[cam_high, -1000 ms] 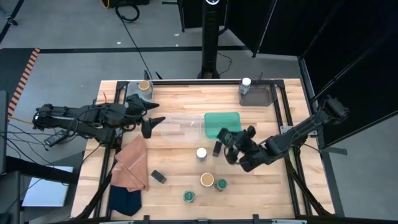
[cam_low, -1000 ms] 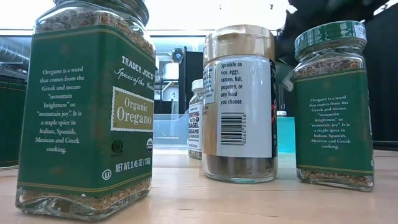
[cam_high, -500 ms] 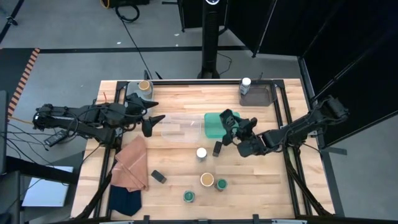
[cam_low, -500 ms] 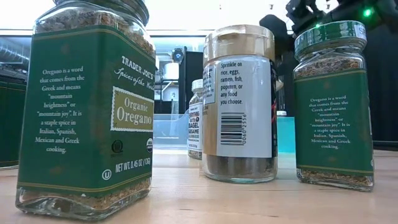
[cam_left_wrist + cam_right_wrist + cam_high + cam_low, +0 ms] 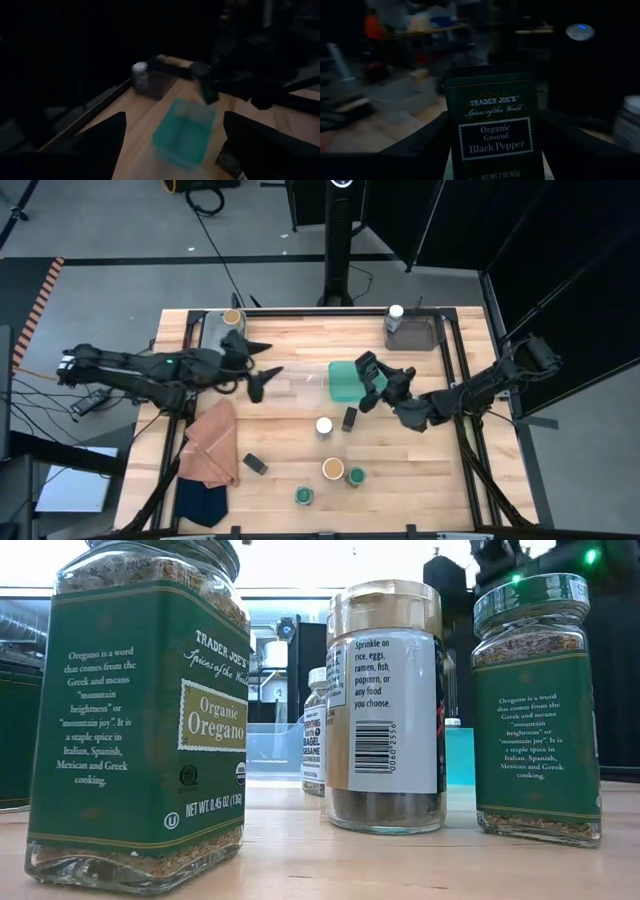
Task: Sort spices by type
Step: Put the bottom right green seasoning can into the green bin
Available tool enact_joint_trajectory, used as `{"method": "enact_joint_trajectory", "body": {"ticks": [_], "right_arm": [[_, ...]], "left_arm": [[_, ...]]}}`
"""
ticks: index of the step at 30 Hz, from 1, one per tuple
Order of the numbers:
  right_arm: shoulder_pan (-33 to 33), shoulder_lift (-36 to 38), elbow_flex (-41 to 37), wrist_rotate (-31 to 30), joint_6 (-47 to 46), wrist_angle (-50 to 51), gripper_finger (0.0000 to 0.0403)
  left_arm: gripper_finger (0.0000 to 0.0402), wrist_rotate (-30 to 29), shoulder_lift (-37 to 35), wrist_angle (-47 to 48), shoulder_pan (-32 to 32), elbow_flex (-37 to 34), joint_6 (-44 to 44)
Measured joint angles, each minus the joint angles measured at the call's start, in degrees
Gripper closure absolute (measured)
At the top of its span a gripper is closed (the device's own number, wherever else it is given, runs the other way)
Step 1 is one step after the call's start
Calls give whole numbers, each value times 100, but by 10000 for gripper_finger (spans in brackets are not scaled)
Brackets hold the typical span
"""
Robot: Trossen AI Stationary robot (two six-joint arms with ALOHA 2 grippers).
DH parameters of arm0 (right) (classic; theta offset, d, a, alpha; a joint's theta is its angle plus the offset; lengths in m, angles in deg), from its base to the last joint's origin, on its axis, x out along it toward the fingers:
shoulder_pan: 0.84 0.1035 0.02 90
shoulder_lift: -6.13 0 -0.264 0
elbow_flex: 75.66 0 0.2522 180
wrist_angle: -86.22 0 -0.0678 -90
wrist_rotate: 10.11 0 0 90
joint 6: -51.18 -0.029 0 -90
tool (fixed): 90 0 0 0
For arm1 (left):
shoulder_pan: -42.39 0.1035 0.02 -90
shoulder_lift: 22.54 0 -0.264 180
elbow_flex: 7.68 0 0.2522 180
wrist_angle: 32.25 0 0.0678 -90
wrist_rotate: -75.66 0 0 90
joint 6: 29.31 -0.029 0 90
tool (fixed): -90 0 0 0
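Entry: I am counting nine spices: two green-lidded jars, two tan-lidded, two white-lidded, and three dark rectangular tins.

Near edge of the surface (image 5: 430,470): the first green-lidded jar (image 5: 305,496) and the second green-lidded jar (image 5: 355,477) are standing upright. Both are reading as square glass with green "Organic Oregano" labels. A tan-lidded jar (image 5: 332,469) is standing just beside the second. A tin (image 5: 254,464) is standing upright near the orange cloth (image 5: 212,445), with the navy cloth (image 5: 200,500) in front of it.

Middle: a white-lidded jar (image 5: 324,426) and an upright tin (image 5: 349,418) are standing close together.

Farther on, my right claw (image 5: 368,376) is hovering over the teal tray (image 5: 345,385), clamping the black pepper tin (image 5: 490,125) upright. One finger is pressing each side, and the label is facing the wrist. My left claw (image 5: 262,380) is hanging spread wide over the clear tray (image 5: 295,388), gripping nothing.

Far edge: one tan-lidded jar (image 5: 232,317) is sitting in the left grey tray (image 5: 212,330), and one white-lidded jar (image 5: 396,313) in the right grey tray (image 5: 422,332).
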Motion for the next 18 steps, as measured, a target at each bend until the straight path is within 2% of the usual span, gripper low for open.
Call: {"method": "enact_joint_trajectory", "body": {"ticks": [2, 6, 11, 14, 18], "right_arm": [[29, 0, 2, 140, 613, -630, 124], [88, 0, 2, 169, 1453, -1540, 125], [161, 0, 7, 212, 1976, -1906, 123], [187, 0, 7, 214, 1997, -1892, 123], [187, 0, 7, 328, 2224, -1870, 124]], "left_arm": [[63, 380, 339, -536, 123, 0, -276], [63, 1661, 1038, -1267, 618, 4, -145], [63, 3290, 1764, -2424, 1242, 49, 309], [63, 4123, 1991, -2595, 1615, 273, 1002], [62, 5638, 2303, -2462, 2214, 746, 2483]]}}
